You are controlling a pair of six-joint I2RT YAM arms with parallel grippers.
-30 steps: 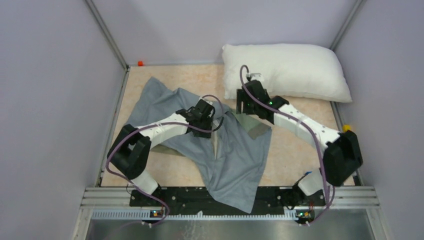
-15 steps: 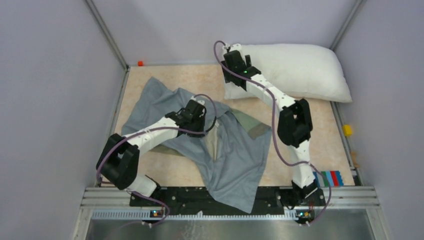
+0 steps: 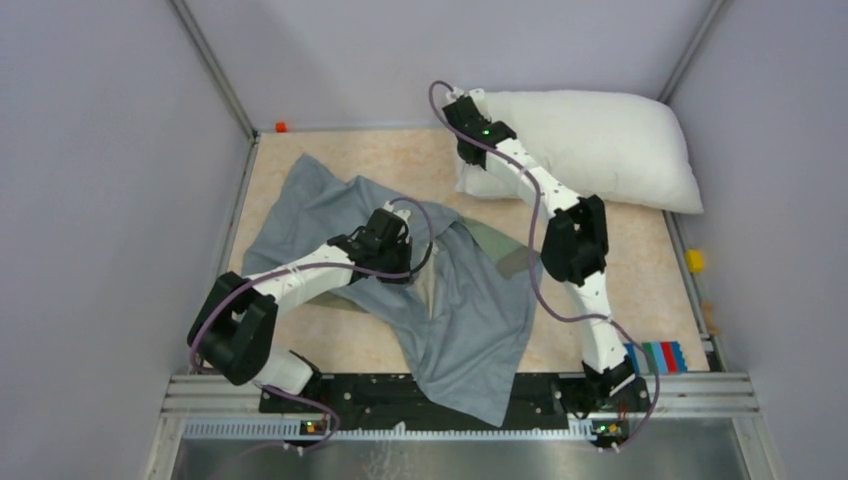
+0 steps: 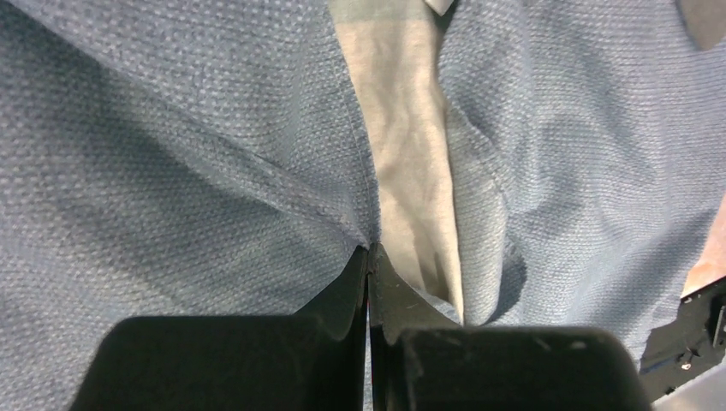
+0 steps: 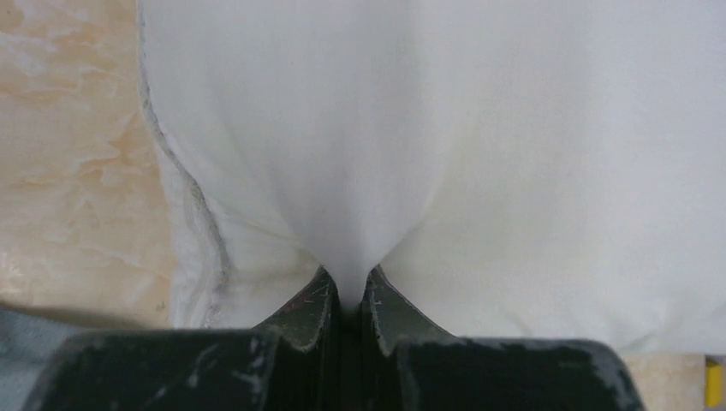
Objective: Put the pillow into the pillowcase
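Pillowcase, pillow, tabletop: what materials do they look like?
The pillowcase: thin woven cloth, matte grey-blue; dotted weave, stitched hem, limp folds.
The pillow: soft white fabric, faintly fuzzy, likely fibre-filled; puckers where pinched.
The tabletop: smooth beige marbling, probably laminate.

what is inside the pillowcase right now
At the slit by the left gripper, the pillowcase shows only pale inner cloth. The pillow lies outside, at the far side. Deeper inside is covered.

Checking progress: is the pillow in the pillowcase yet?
Out. The pillow lies bare at the far right; the pillowcase lies crumpled and limp mid-scene, nothing stuffed inside.
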